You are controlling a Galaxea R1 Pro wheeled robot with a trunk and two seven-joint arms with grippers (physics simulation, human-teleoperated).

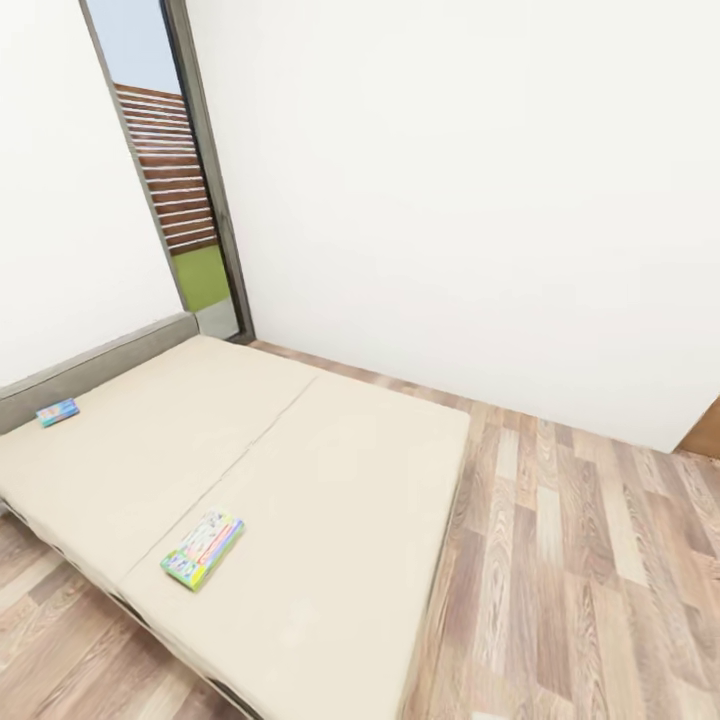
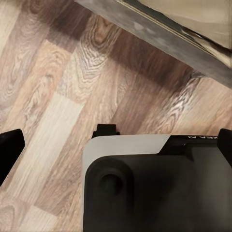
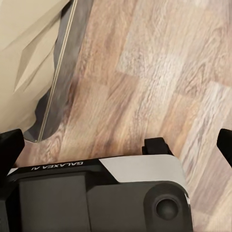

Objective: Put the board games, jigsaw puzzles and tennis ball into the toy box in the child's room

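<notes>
**A:** Beige mattress first: the low wide bed (image 1: 300,480) with its grey headboard fills the lower left of the head view, and two of the board games lie flat on it. The green-edged printed game box (image 1: 203,550) sits at lower left, close to the bed's near edge. The smaller blue game box (image 1: 57,412) is at the far left, just beside the headboard, well apart from the first.

**B:** And the toy box, the surface?

**A:** I can't place them from here. Around the bed I see wood-plank floor (image 1: 580,580), a plain white wall, and at upper left a tall glass door giving onto grass and a slatted fence.

**B:** The end effectors?

**A:** Both wrist views look down at the floor and the bed's edge. The left end effector (image 2: 118,140) and the right end effector (image 3: 118,145) each show dark fingertips out at opposite borders, so both stand wide, holding nothing.

**B:** So which step?

**A:** Approaching the bed, I'd judge; no game has been lifted yet. Next the base likely needs to close on the near edge, then one arm reaches for the green-edged box, the easier of the two.
</notes>
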